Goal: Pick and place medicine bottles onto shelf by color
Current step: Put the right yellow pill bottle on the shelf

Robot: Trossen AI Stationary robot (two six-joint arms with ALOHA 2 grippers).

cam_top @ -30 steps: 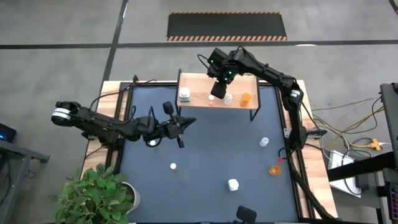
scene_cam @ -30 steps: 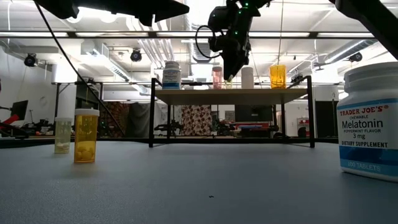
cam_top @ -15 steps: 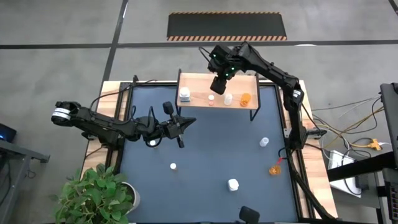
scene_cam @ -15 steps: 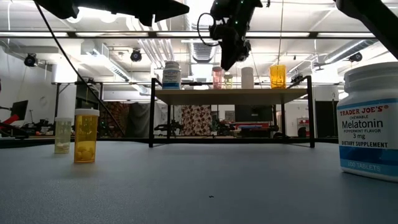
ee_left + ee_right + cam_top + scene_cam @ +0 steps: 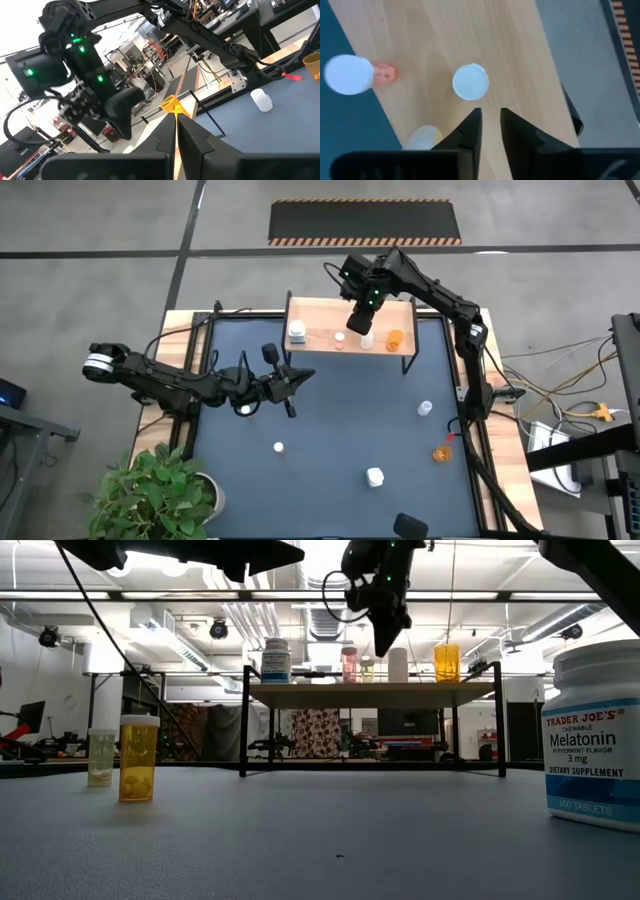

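The shelf (image 5: 350, 315) stands at the mat's far edge on black legs (image 5: 245, 720). On it stand a large white bottle (image 5: 297, 332), a pink bottle with a white cap (image 5: 350, 74), a pale yellowish bottle (image 5: 422, 136), a white bottle (image 5: 470, 81) and an orange bottle (image 5: 396, 338). My right gripper (image 5: 490, 120) hangs above the shelf, pointing down, just short of the white bottle; a narrow gap between its fingers shows bare wood. My left gripper (image 5: 303, 376) waits shut over the mat's left half. More bottles stand on the mat: white-capped (image 5: 278, 447), white (image 5: 375, 476), clear (image 5: 425, 409), orange (image 5: 441, 451).
The dark blue mat (image 5: 330, 430) covers the table. In the low view a large white Melatonin bottle (image 5: 595, 735) stands close by, with an orange bottle (image 5: 138, 758) and a clear one (image 5: 100, 757) farther off. A potted plant (image 5: 150, 495) sits at the near left corner.
My right gripper has risen from just above the shelf's bottles and drifted a little toward the table's right edge. The bottles on the shelf stand where they stood.
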